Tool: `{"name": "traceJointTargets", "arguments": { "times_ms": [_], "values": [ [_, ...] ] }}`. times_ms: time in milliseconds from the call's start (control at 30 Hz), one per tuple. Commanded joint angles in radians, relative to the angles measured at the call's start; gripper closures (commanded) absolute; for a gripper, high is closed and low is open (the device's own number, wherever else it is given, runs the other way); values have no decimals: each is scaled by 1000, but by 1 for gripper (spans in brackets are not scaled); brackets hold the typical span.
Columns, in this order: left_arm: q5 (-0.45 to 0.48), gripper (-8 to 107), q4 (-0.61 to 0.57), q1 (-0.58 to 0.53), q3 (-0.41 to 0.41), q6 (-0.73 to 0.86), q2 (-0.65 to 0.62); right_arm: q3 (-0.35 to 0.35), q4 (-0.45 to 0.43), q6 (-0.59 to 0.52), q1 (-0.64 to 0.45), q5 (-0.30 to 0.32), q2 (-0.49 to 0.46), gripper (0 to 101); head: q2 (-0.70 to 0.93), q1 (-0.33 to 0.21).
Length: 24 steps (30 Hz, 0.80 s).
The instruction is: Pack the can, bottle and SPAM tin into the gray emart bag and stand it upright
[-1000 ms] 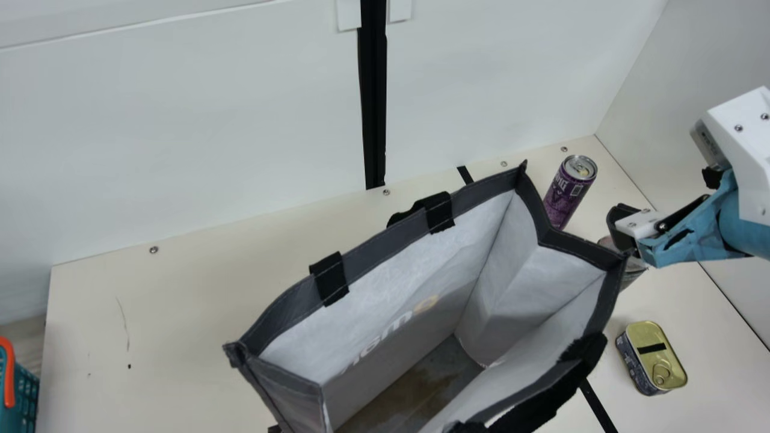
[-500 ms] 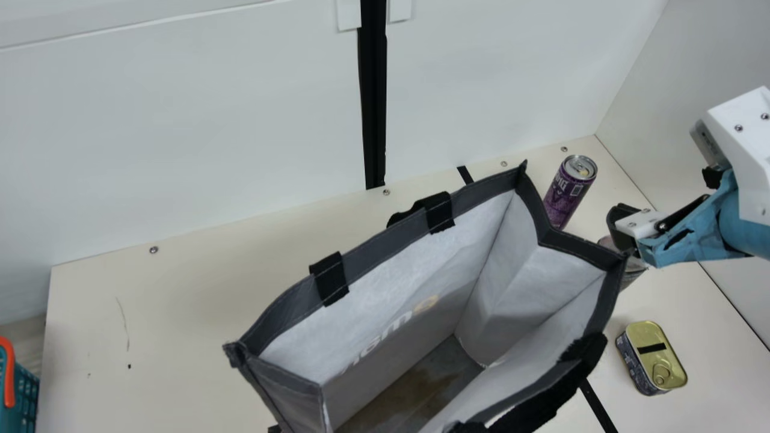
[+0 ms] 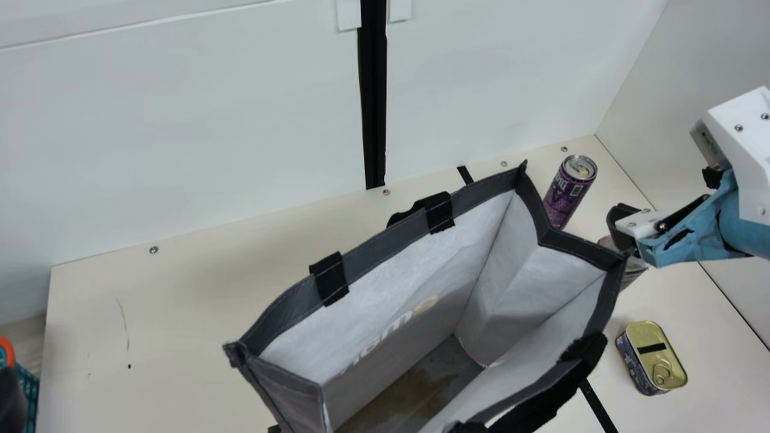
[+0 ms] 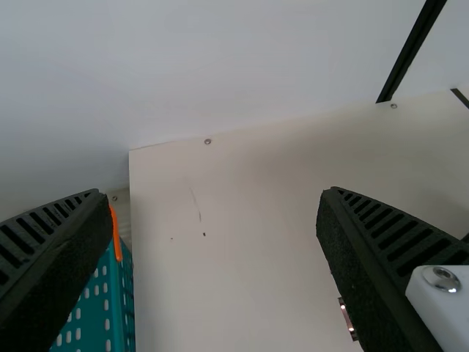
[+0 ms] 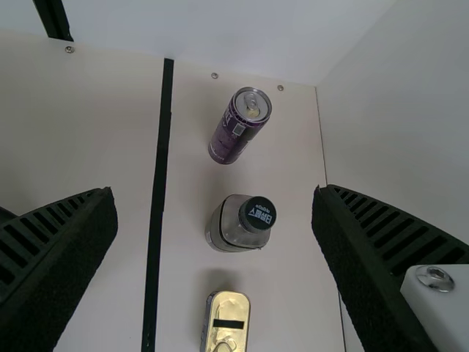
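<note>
The gray emart bag (image 3: 415, 246) stands upright with its top open; its front part runs past the main view's bottom edge. Right of it are the purple can (image 3: 565, 192), the clear bottle (image 3: 630, 273), partly hidden, and the SPAM tin (image 3: 652, 356). My right gripper (image 3: 623, 227) hovers over the bottle. In the right wrist view that gripper (image 5: 215, 213) is open, above the upright can (image 5: 240, 126), bottle (image 5: 242, 224) and tin (image 5: 226, 323). A dark part of my left gripper (image 3: 12, 400) shows at bottom left; its wrist view has this gripper (image 4: 212, 213) open, nothing between its fingers.
At the left table edge is a teal basket (image 3: 29, 391) with an orange handle. White walls (image 3: 210, 120) rise behind and at the right of the table (image 3: 180, 337). Black tape strips (image 5: 157, 205) cross the tabletop.
My left gripper has come into the main view at the lower left, in front of the basket. The right arm, the bag, can, bottle and tin have stayed where they were.
</note>
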Motion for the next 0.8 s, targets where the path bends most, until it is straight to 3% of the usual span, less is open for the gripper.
{"name": "traceJointTargets", "arguments": {
  "times_ms": [0,767],
  "values": [
    [-4,9,-1,-12,-18,3,16,0,0,0,0,0,0,6,-1,-23],
    [-41,9,28,-193,-239,-45,179,0,0,0,0,0,0,6,-1,-23]
  ]
}}
